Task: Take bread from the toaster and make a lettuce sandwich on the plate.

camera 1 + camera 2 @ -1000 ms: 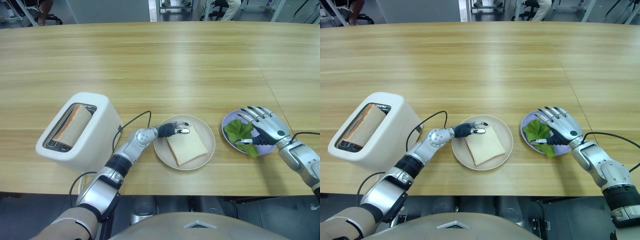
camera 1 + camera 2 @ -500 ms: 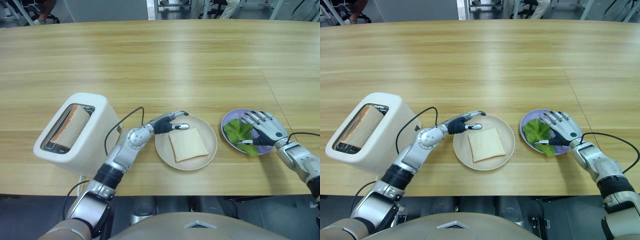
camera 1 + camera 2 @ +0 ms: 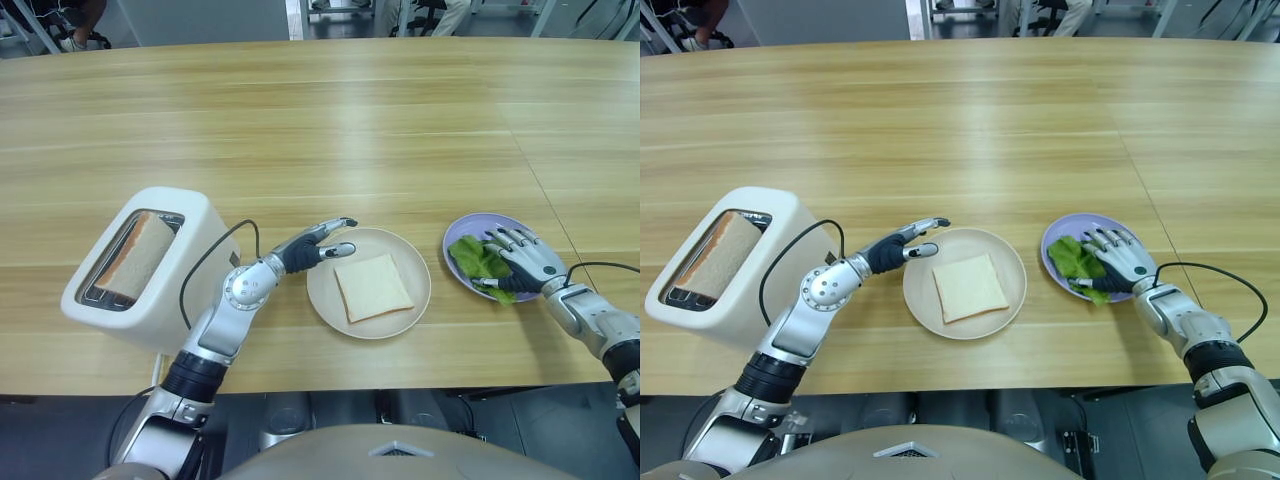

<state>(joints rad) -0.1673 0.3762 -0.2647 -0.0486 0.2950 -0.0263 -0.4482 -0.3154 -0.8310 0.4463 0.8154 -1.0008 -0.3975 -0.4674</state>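
On the purple plate (image 3: 500, 222), the right hand (image 3: 525, 262) rests on the lettuce (image 3: 468, 255), grasp unclear; the left hand (image 3: 310, 246), released, hangs over the beige plate (image 3: 415, 310) rim beside the bread slice (image 3: 372, 287)

Probably an office: a long wooden meeting table (image 3: 400, 130), wheeled chairs (image 3: 1038, 14) behind it.

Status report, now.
Left hand open, beside plate. Right hand on lettuce, grasp unclear. Bread slice on plate, second slice in toaster. Arm's own cable loops by left arm.
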